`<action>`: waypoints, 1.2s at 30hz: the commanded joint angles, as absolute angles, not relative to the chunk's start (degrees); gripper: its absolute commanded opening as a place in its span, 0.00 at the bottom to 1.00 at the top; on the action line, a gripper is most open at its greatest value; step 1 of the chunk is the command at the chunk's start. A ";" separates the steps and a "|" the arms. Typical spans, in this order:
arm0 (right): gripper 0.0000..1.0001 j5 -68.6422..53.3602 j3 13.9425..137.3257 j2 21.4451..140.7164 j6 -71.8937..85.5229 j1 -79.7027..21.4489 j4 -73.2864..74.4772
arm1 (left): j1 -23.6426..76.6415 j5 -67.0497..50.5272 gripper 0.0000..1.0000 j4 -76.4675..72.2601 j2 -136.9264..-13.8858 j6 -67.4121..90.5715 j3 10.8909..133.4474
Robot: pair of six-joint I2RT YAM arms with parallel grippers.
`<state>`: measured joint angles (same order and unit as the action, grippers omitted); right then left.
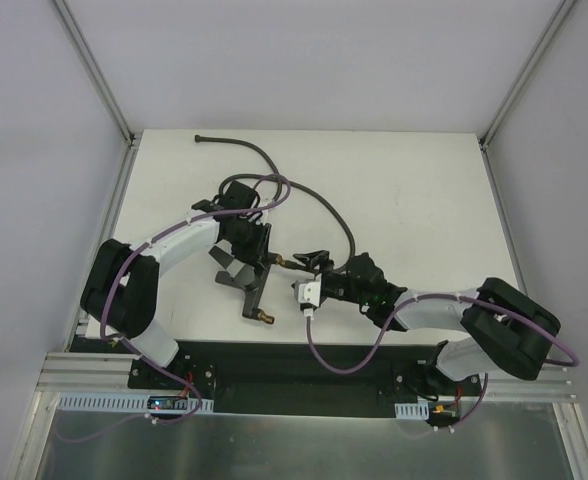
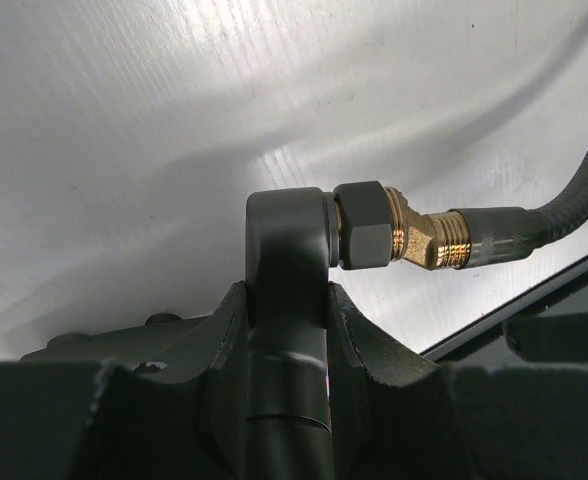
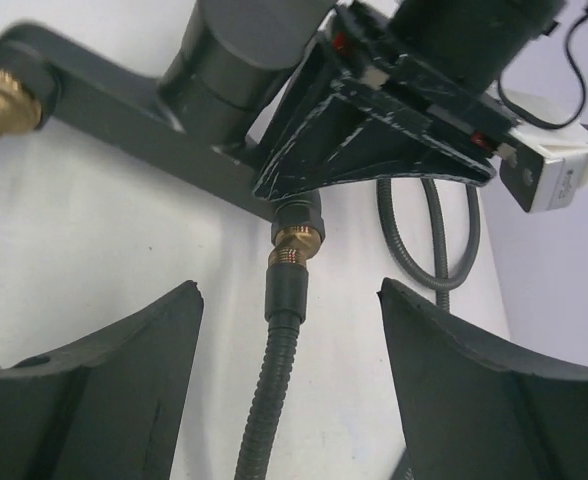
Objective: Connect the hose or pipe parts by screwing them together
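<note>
Two robot arms meet near the middle of a white bench (image 1: 424,180). The left gripper (image 2: 286,318) has its jaws closed narrow on one dark grey limb of the forked fitting (image 3: 104,100). It seems to be gripping it firmly so the fitting cannot turn while the hose is screwed on. A spare brass end (image 1: 266,320) of the fitting points toward the near edge of the bench, with nothing attached.

The long grey flexible hose (image 3: 264,420) starts at the far left of the bench and sweeps round in a loose loop. It comes in to the fitting's other branch, where its brass end nut (image 3: 296,245) sits against the fitting. The two parts look joined, but I cannot tell whether the thread is fully tight.

The right gripper (image 3: 289,290) hangs just behind that nut. Its jaws are wide apart, one on each side of the hose, and touch nothing. Lined up along the hose like this, it looks placed to close on the nut for another turn.
</note>
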<state>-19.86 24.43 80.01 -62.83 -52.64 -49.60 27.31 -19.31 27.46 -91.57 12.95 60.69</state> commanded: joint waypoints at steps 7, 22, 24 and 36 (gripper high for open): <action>0.65 -10.11 27.86 87.80 -80.42 -56.86 -50.00 | 26.98 -27.86 0.00 32.43 -94.31 12.83 63.98; 0.43 -8.08 30.50 93.87 -80.95 -57.13 -52.65 | 26.98 -27.86 0.00 33.13 -94.66 13.36 64.51; 0.38 -8.61 31.02 94.22 -80.51 -57.74 -52.56 | 26.90 -28.12 0.00 33.05 -94.40 13.71 64.60; 0.01 -8.79 35.32 94.13 -59.02 -58.97 -48.08 | 26.90 -28.39 0.00 26.73 -90.27 17.22 62.14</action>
